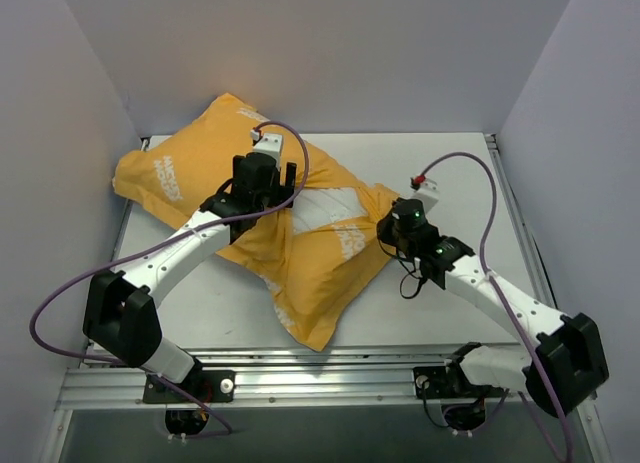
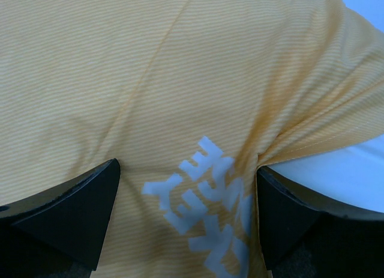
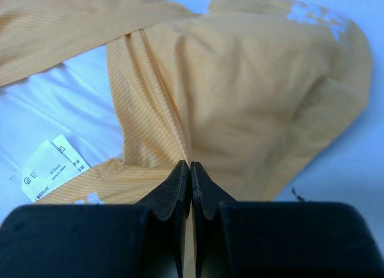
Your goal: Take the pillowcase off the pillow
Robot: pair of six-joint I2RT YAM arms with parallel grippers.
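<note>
So, the pillowcase (image 1: 190,168) lies orange-yellow side up, running diagonally from the desk's (image 1: 200,318) far-left corner down toward the middle of its near edge. The left gripper (image 2: 187,170) sits spread wide right over the fabric, a finger on each side of the white lettering (image 2: 207,212), grasping nothing. Further right, the white pillow (image 3: 60,104) and its tag (image 3: 51,162) peek out of the opening, and the right gripper (image 3: 191,167) is clenched on the pillowcase's hem there.

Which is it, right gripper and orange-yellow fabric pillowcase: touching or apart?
Touching. Right wrist view: the right gripper is shut on a pillowcase fold, fabric between its fingertips.
</note>
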